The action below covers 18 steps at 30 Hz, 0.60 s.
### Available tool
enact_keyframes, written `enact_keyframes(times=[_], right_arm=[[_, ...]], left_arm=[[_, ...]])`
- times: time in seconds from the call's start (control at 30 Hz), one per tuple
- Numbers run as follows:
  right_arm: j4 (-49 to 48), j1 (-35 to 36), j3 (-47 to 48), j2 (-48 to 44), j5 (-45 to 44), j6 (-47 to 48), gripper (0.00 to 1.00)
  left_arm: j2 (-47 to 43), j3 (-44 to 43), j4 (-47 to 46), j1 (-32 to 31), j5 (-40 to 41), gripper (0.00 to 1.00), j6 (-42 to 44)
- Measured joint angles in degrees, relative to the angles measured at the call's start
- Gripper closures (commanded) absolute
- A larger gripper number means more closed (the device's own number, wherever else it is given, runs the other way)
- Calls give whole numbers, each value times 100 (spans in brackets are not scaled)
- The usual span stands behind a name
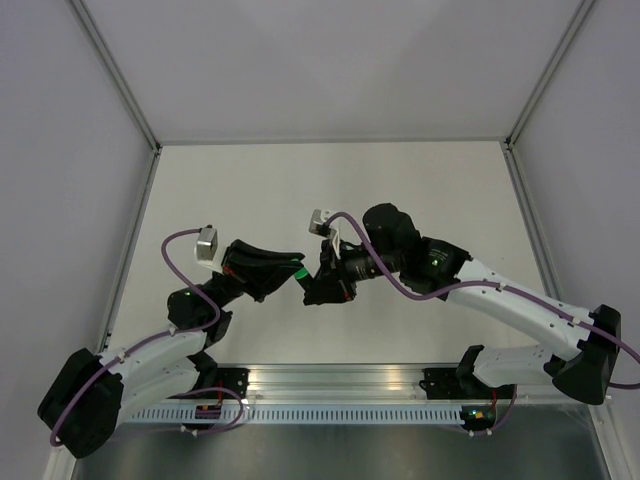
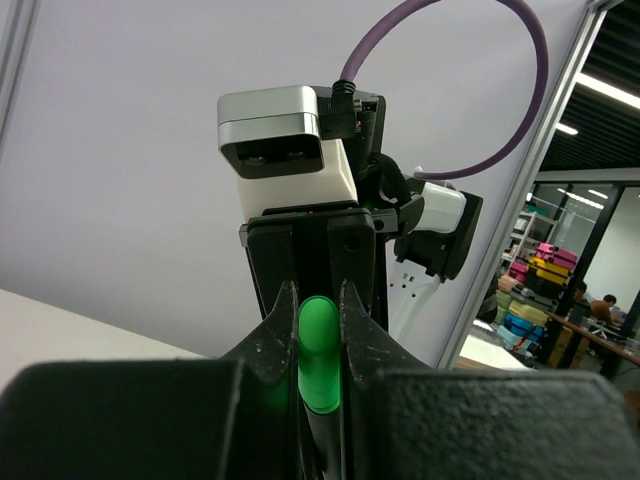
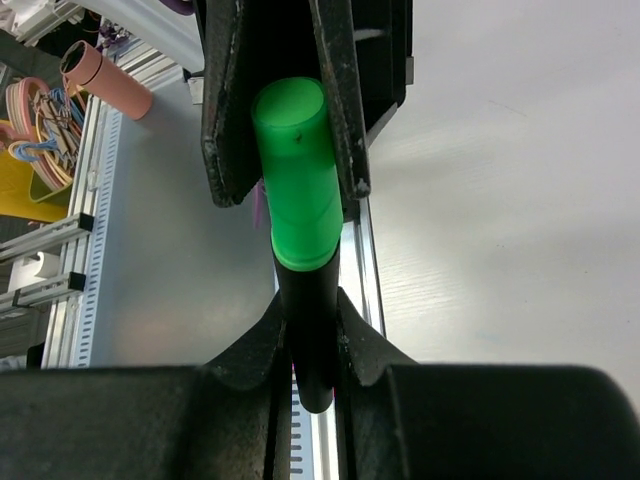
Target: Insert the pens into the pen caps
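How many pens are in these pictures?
1. The right fingers hold a dark pen, its end in a green cap gripped by the left fingers, above the table. Others may be hidden.

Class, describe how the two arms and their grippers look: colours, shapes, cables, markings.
The left arm and right arm have white links, black joints and a looping purple cable. The left gripper and right gripper each have two black tapering fingers with scuffed edges and a silver-and-white camera.

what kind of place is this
Most likely a robotics lab test cell: white panel walls in aluminium frame posts, a slotted aluminium mounting rail, and shelves of coloured plastic bins beyond the enclosure.
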<state>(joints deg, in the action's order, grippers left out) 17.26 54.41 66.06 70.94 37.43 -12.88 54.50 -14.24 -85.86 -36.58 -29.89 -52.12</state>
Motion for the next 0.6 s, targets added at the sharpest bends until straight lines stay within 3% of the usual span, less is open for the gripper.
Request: enact_keyframes(times=[0.3, 0.6], right_arm=[[103, -22, 105, 0, 205, -92, 100], [105, -22, 181, -7, 328, -85, 100]], left_arm=[[66, 0, -116, -136, 195, 98, -393], [-127, 232, -142, -511, 925, 98, -542]])
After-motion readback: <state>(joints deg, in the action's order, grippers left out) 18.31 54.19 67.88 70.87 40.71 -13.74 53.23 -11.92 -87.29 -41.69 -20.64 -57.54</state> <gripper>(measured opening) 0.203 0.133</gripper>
